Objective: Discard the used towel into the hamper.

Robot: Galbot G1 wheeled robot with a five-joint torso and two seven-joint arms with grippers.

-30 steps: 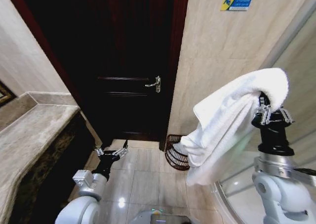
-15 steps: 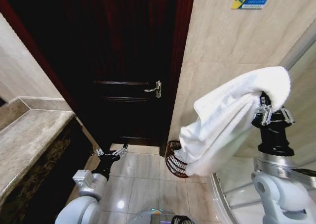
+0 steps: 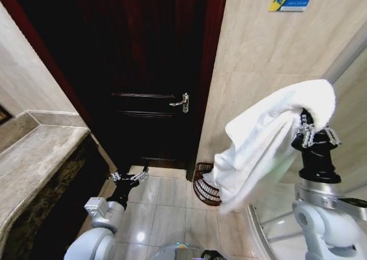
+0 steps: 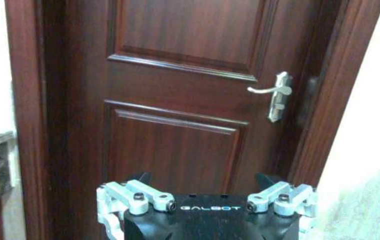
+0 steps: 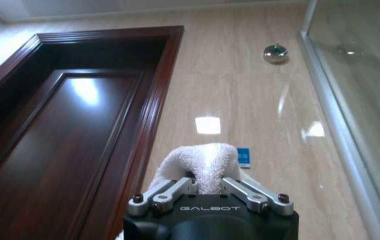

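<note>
Beige wall; "GALBOT"-marked right tool (image 5: 207,186) grips towel (image 3: 264,139).

Fluffy white terry-cloth towel (image 3: 269,139) drapes from the right gripper's (image 3: 311,129) dull metal links; below it stands a reddish-brown woven-slat hamper (image 3: 204,185) on glossy beige floor tiles (image 3: 166,208), beside a polished dark wooden door (image 3: 143,70).

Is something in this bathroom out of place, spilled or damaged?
Nothing looks spilled or damaged. The white towel hangs from the raised right gripper, above and apart from the hamper standing upright on the floor by the door.
</note>
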